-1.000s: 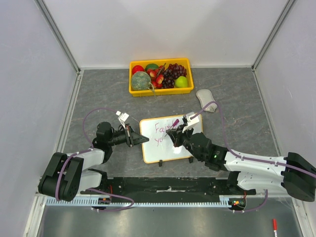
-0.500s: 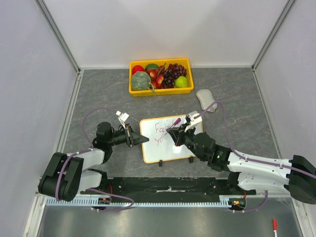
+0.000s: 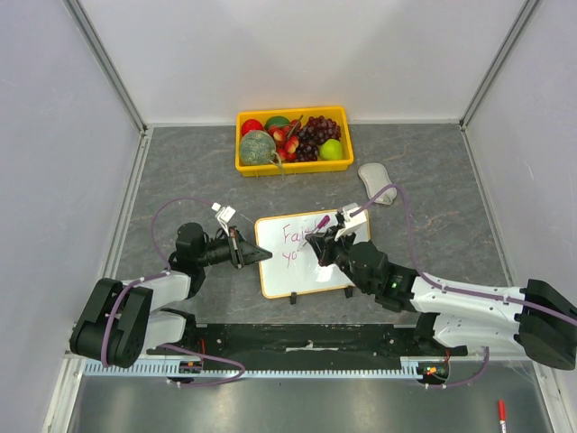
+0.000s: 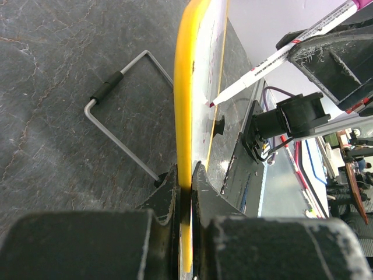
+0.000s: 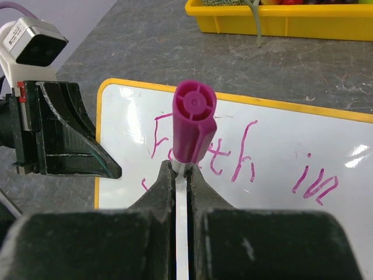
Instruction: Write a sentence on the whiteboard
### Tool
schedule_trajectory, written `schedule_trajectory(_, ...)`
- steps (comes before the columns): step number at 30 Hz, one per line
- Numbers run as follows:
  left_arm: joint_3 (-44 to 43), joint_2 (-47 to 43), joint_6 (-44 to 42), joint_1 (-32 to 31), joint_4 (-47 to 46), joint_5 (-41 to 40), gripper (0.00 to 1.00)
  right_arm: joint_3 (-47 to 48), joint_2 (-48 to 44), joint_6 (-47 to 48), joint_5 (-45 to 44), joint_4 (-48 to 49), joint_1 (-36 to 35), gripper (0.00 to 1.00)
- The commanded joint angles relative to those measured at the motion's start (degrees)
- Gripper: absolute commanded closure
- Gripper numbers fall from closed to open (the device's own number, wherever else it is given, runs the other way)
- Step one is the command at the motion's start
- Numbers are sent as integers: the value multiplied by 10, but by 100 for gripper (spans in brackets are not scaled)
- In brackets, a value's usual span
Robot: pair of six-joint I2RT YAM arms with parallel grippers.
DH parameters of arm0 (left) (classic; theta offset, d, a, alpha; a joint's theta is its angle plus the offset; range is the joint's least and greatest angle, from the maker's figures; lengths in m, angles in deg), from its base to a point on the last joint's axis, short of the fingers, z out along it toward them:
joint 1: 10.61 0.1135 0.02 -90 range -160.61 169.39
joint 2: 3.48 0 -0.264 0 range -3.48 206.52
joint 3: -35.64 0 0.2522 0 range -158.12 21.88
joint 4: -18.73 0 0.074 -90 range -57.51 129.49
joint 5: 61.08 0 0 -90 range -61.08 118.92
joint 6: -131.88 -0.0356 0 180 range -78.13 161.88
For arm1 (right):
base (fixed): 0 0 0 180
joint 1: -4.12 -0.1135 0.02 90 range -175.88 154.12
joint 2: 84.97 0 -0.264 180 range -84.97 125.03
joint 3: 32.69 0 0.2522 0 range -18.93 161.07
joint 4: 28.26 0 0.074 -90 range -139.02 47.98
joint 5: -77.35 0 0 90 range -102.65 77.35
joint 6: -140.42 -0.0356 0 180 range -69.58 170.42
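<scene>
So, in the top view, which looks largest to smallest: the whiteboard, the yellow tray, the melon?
1. Whiteboard and yellow tray: about alike, so not ranked; the board is partly covered.
2. Melon: clearly smallest.

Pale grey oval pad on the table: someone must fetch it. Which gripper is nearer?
Right. The right gripper hangs over the yellow-rimmed whiteboard, front-left of the grey pad; the left gripper clamps the board's left edge, farther off.

Tray [image 3: 297, 168] behind whiteboard [image 3: 297, 275], left pincer [image 3: 259, 254] at its edge, right pincer [image 3: 315, 242] above.
</scene>
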Motion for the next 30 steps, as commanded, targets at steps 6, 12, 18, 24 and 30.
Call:
schedule_trajectory(6,-3,4,-49,1,4,-43,98,-12,2,-2,-16,13,4,100)
schedule_trajectory(12,-3,4,-49,1,4,-43,98,-25,-7,-8,-9,2,4,100)
schedule_trajectory(18,-3,4,-49,1,4,-43,98,-33,-13,-12,1,-8,4,100)
schedule_trajectory(24,-3,4,-48,1,4,-44,98,-36,-21,-12,2,-20,4,100)
schedule_trajectory(30,-2,5,-49,1,4,-44,98,-40,-20,-12,2,-20,4,100)
